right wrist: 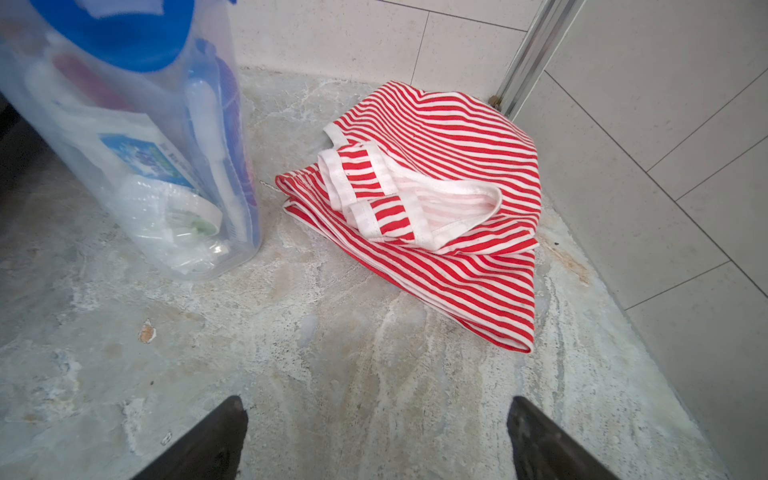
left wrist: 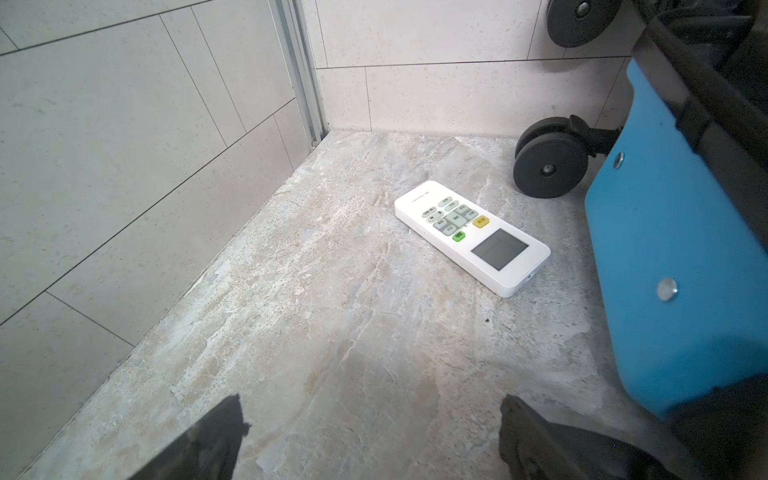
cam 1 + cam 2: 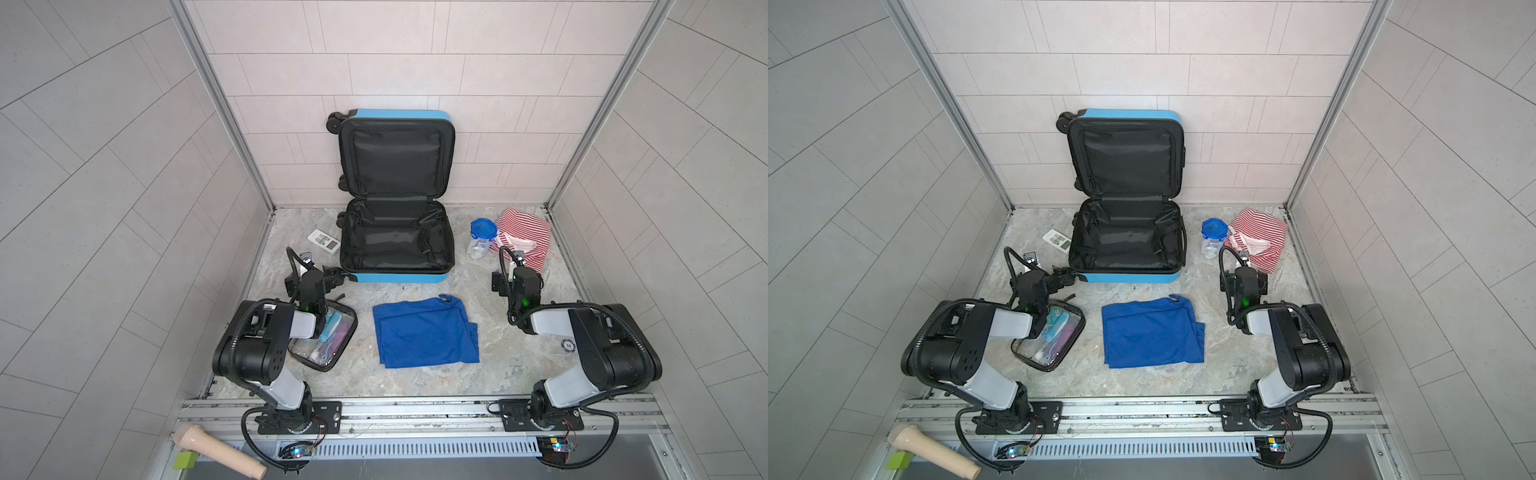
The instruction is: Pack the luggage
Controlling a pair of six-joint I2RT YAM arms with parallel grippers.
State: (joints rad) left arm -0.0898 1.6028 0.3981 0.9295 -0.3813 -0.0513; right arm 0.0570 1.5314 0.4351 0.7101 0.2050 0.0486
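The luggage, a small blue suitcase, lies open at the back middle. Its lid leans on the rear wall and both black-lined halves hold nothing. My left gripper hovers open by the case's front left corner, whose blue shell fills one side of the left wrist view. My right gripper stands open over bare floor, right of the case and just short of a red-striped garment. Neither holds anything.
A white remote lies left of the case. A clear blue-lidded container stands on the case's right. A folded blue cloth and a clear toiletry pouch lie in front. Walls close three sides.
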